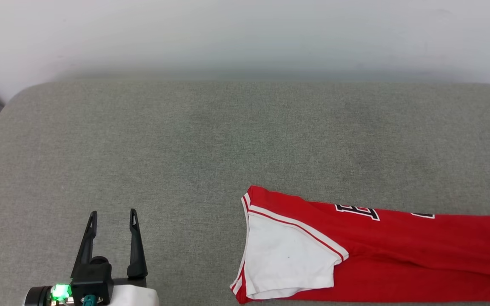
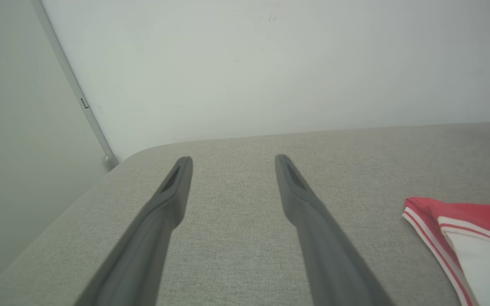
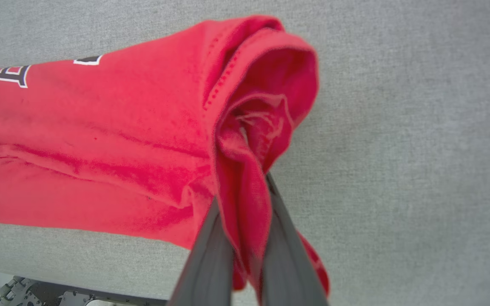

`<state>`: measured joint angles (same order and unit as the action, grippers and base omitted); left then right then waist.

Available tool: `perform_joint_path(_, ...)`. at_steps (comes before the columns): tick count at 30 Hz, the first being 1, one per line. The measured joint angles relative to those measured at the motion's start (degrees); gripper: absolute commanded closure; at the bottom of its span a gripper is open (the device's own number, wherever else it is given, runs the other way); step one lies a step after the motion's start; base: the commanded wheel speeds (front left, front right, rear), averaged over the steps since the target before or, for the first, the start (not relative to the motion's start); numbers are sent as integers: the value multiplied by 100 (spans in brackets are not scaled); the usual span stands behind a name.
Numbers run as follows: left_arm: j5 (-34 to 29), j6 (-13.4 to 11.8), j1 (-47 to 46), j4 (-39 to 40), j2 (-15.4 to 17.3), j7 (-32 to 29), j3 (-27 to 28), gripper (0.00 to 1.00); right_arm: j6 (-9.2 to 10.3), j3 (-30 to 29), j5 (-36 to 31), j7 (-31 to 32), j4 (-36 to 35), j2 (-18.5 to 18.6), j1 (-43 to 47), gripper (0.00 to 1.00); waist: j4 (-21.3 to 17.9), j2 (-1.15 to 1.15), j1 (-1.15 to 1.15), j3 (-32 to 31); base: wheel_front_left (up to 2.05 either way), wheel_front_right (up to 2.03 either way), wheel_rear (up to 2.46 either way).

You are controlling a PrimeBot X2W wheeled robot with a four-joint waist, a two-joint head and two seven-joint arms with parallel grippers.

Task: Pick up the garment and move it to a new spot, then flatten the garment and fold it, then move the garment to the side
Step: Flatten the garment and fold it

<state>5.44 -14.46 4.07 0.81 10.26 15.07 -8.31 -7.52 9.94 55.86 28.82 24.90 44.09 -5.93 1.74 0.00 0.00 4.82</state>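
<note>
A red T-shirt [image 1: 398,255] lies folded into a long band on a grey fabric cushion [image 1: 211,140], running out past the picture's right edge. Its white sleeve [image 1: 283,255] lies on top at the shirt's left end, edged with red-and-white striped trim [image 1: 296,225]. Black-and-white lettering [image 1: 357,211] peeks out along the shirt's far edge. Well to the left of the shirt, apart from it, the left gripper [image 1: 113,211] hovers with its two dark fingers spread and nothing between them. A green light [image 1: 60,291] glows at its base. Beyond the shirt, past the cushion's far edge, stands a white wall [image 1: 245,34].
</note>
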Motion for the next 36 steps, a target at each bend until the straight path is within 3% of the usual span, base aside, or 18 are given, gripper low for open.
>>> perform_joint_path(6,-178,138,100,-19,-55,0,82,0,2,-52,-15,425,-567,21,19,100,-8,0,0,-92,0,0,0)
perform_joint_path(13,-267,279,126,-15,-151,0,129,0,2,278,-221,872,-2184,-169,107,100,12,0,0,-30,0,0,0)
perform_joint_path(15,-279,300,101,-20,-168,0,137,0,2,444,-386,1033,-2587,-257,13,100,30,0,0,19,0,0,0)
perform_joint_path(16,-297,345,9,-14,-194,0,170,0,2,831,-638,1288,-3071,-475,-370,100,39,0,0,119,0,0,0)
perform_joint_path(19,-318,402,-73,-29,-232,0,178,0,2,1303,-861,1516,-3252,-750,-899,100,42,0,0,245,0,0,0)
perform_joint_path(22,-337,438,-183,-75,-270,-1,170,0,2,1894,-992,1669,-3221,-971,-1411,100,66,0,0,373,0,0,0)
perform_joint_path(23,-371,469,-291,-98,-326,0,160,0,2,2480,-1133,1708,-2982,-1281,-1941,100,104,0,0,499,0,0,0)
perform_joint_path(26,-377,492,-377,-102,-348,0,147,0,2,3082,-1287,1613,-2639,-1618,-2448,100,150,0,0,612,0,0,0)
perform_joint_path(32,-410,552,-566,-140,-389,0,138,0,2,3996,-1511,1259,-1602,-2242,-3176,100,246,0,0,818,0,0,0)
perform_joint_path(36,-421,590,-681,-169,-430,0,122,0,1,4530,-1731,995,-797,-2459,-3460,100,298,0,1,951,0,0,0)
